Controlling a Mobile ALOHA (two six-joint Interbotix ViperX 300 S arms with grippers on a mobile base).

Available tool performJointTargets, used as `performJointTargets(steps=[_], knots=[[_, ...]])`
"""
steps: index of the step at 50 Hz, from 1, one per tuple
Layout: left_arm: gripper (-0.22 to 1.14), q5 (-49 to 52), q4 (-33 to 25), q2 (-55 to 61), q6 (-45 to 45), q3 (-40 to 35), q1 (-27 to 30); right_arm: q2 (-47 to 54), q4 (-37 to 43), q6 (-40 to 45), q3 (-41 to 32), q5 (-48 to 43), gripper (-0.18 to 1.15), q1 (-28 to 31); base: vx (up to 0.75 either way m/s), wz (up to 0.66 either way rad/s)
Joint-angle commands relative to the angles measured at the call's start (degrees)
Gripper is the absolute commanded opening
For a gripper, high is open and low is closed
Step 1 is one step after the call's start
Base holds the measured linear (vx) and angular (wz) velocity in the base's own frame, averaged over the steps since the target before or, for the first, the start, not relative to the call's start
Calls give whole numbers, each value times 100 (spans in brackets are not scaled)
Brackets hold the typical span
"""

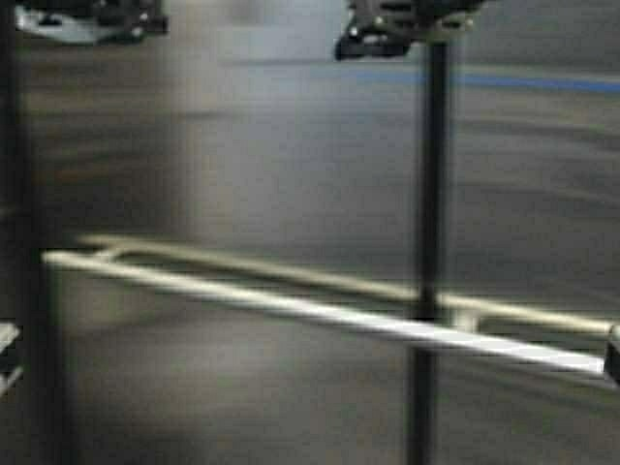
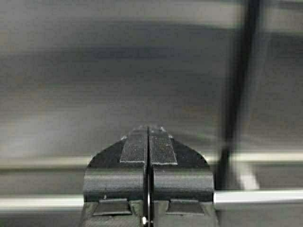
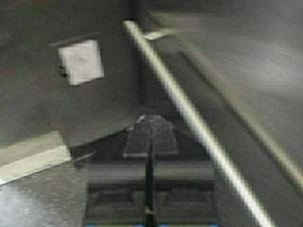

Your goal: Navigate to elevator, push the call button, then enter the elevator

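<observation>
Both sets of fingers are pressed flat together with nothing between them: the left gripper (image 2: 148, 142) shows its ribbed pads meeting along one thin seam, and the right gripper (image 3: 150, 135) looks the same, pinched to a narrow line. Neither touches anything.

Past the fingers stands brushed steel. The elevator (image 1: 291, 165) fills the high view as a wall of steel panels split by a dark vertical seam (image 1: 429, 262), with a handrail (image 1: 320, 312) running across it from left to right, its reflection just behind. The arms hang at the top edge of that view, left gripper (image 1: 92, 21) on the left, right gripper (image 1: 387, 37) on the right, both held up and clear of the rail.

From this I would judge the robot is on the last step, already inside the car or nearly so. What remains is only to finish turning, keeping the arms off the rail.

Only the right wrist view shows a corner where two panels meet, with a pale square plate (image 3: 81, 61) on one of them. The left wrist view shows the rail head-on.
</observation>
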Motion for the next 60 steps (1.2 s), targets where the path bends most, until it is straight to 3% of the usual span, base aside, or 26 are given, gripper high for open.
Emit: performJointTargets(steps=[1,40,60], knots=[[3,-44,9,26,-35,-97,-9,70,26,0,-79,-53,6,9,4,43],[3,-44,0,35,-79,-105,-9,-44,44,9,-158,-9,6,0,7,51],[3,-44,0,62,-70,-105,-18,123,791,0,-422,-44,6,-158,9,18]])
